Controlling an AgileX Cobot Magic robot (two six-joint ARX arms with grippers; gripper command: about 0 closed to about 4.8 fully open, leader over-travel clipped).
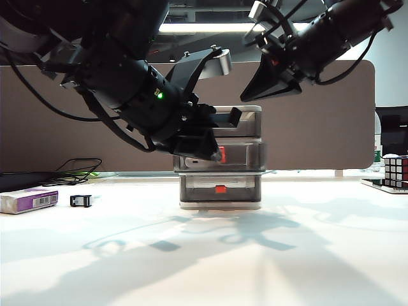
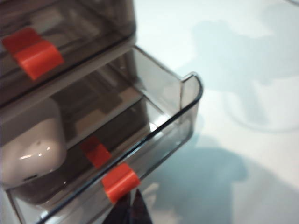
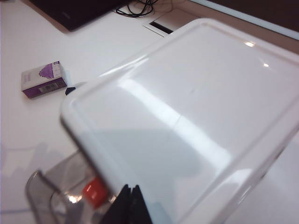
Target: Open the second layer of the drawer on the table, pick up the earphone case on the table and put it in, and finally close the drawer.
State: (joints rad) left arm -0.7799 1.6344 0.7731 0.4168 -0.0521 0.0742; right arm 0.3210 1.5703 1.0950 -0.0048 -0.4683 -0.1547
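Note:
The drawer (image 1: 245, 115) is a white-framed cabinet standing mid-table. Its second layer (image 2: 187, 100) is pulled out, and the white earphone case (image 2: 32, 149) lies inside it, seen faintly through the smoky front (image 1: 199, 162). My left gripper (image 2: 132, 201) is shut, its tips touching the underside of that layer's red-orange handle (image 2: 120, 182); from outside it sits at the handle (image 1: 215, 155). My right gripper (image 3: 130, 190) is shut and empty, hovering over the front edge of the cabinet's white top (image 3: 187, 107), up high (image 1: 245, 97).
A purple-and-white box (image 1: 29, 200) and a small black clip (image 1: 81, 201) lie on the table at the left. Cables (image 1: 80, 169) run behind them. A Rubik's cube (image 1: 396, 171) stands at the far right. A brown partition closes off the back.

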